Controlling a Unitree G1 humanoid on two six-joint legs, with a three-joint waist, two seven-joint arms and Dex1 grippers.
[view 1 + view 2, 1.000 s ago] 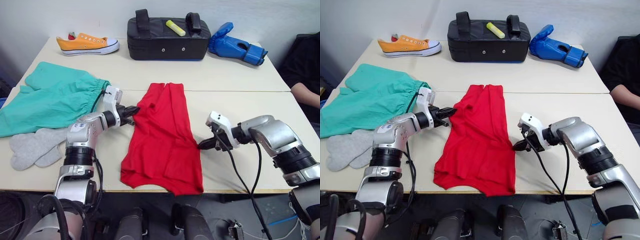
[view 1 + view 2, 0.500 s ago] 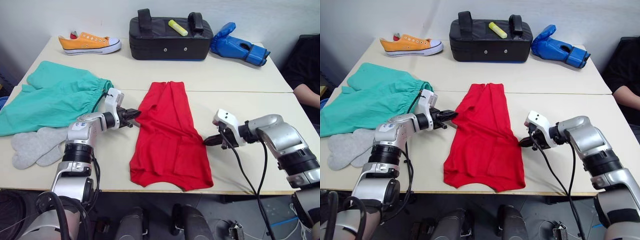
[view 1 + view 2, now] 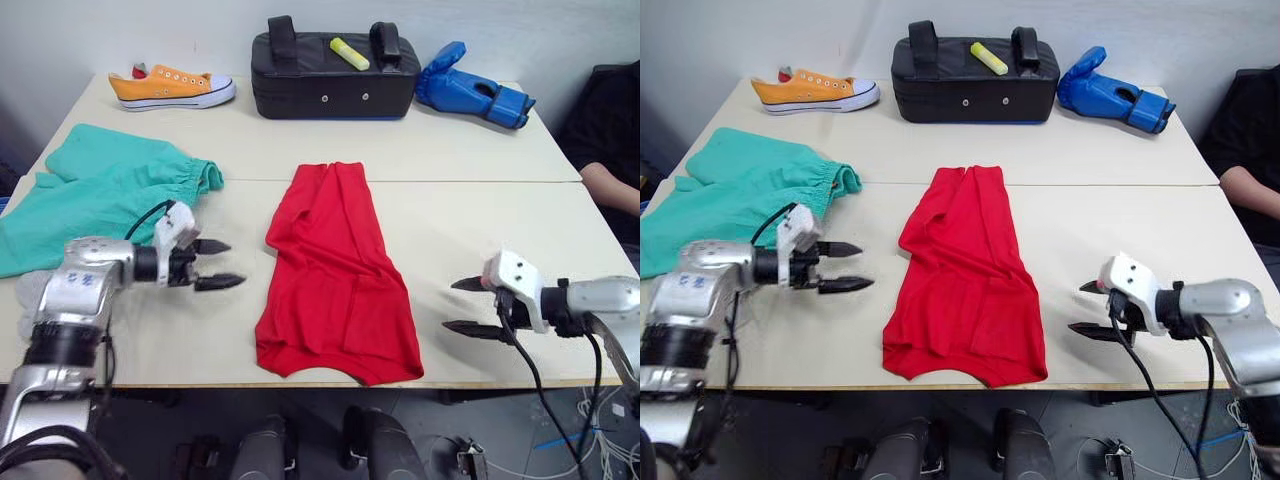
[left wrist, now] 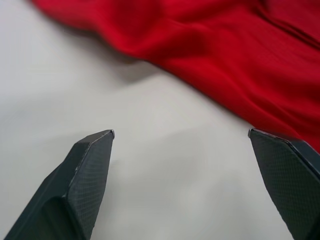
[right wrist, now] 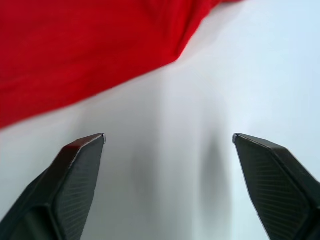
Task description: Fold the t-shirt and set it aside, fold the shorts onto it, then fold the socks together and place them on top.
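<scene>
T-shirt (image 3: 335,272) lies lengthwise-folded on worktop (image 3: 450,220); left gripper (image 3: 218,264) and right gripper (image 3: 466,305) flank it, fingers released, empty.

t-shirt (image 3: 337,275): plain bright red
shorts (image 3: 95,190): teal
sneaker (image 3: 172,86): orange, white sole
glove (image 3: 472,94): blue
bag (image 3: 335,78): black
table (image 3: 470,210): cream

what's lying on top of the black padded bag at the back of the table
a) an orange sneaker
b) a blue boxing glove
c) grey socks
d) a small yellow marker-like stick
d: a small yellow stick rests on top of the black padded bag; the orange sneaker and blue boxing glove lie beside the bag, on the table.
</scene>
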